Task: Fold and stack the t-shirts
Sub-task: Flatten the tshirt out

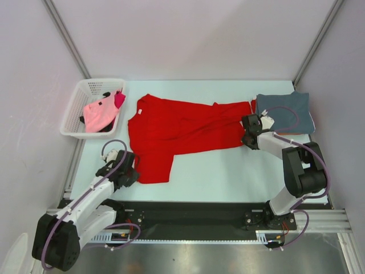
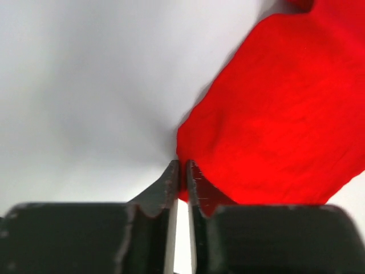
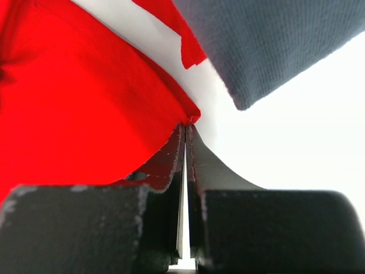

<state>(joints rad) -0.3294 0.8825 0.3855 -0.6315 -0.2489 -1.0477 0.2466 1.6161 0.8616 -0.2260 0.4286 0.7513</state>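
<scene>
White lattice basket [image 1: 69,117] at far left holds a pink t-shirt [image 1: 98,114] and a magenta t-shirt [image 1: 120,100], neither folded yet. Left gripper [image 1: 132,174] is clenched on the near-left corner of the red t-shirt [image 1: 182,128], which lies spread and rumpled mid-table [image 1: 228,171]. Right gripper [image 1: 248,137] is pinched shut on its right-hand corner, just beside the folded grey-blue t-shirt [image 1: 285,111]. Likely step: folding the red one. Lift both corners together, hold the cloth taut between the arms, and lay it over evenly so the edges line up. Right arm should avoid snagging the grey-blue t-shirt.
</scene>
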